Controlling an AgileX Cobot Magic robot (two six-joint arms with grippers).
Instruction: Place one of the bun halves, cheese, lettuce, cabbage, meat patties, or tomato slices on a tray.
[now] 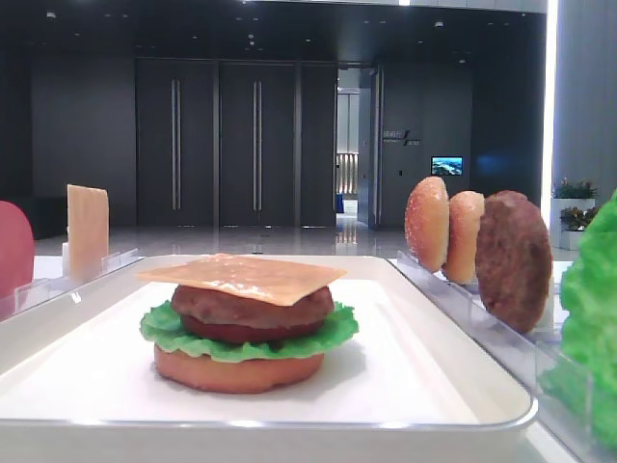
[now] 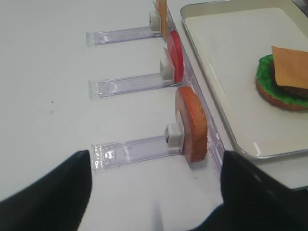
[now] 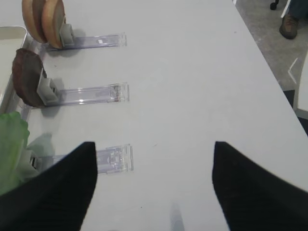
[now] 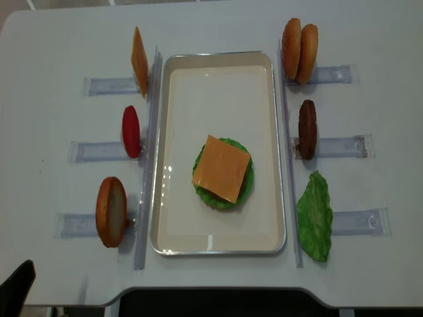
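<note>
Half-built burger on tray: cheese topmost. Next candidate: bun half upright in clear rack, left of tray. Looks light, rigid, smooth; pinch across faces near top edge. Left gripper wide open, empty, just before it. Right gripper open, empty above tabletop.

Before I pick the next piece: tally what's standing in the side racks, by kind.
bun halves: 3
cheese: 1
tomato slices: 1
meat patties: 1
lettuce: 1
Total: 7
</note>
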